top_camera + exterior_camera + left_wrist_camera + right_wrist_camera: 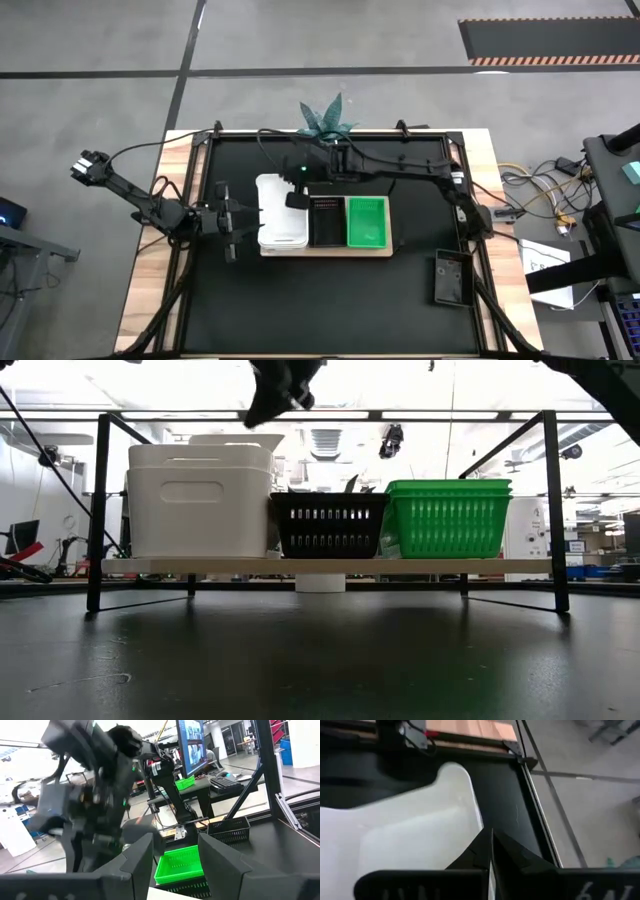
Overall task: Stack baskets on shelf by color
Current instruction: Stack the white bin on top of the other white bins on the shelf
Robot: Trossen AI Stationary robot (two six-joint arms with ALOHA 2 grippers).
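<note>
A wooden shelf (380, 250) holds three basket groups in a row: white baskets (281, 220) at left, black basket (326, 221) in the middle, green basket (367, 221) at right; the right gripper (296, 199), fingers pressed together and empty, hovers over the white ones; the left gripper (232, 220), open and empty, sits just left of the shelf; another black basket (451, 276) lies near right on the mat (330, 310).

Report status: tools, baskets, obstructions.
Right tool shut, over white baskets. Left tool open, beside them. Black, green on shelf. Nothing blocking.
</note>
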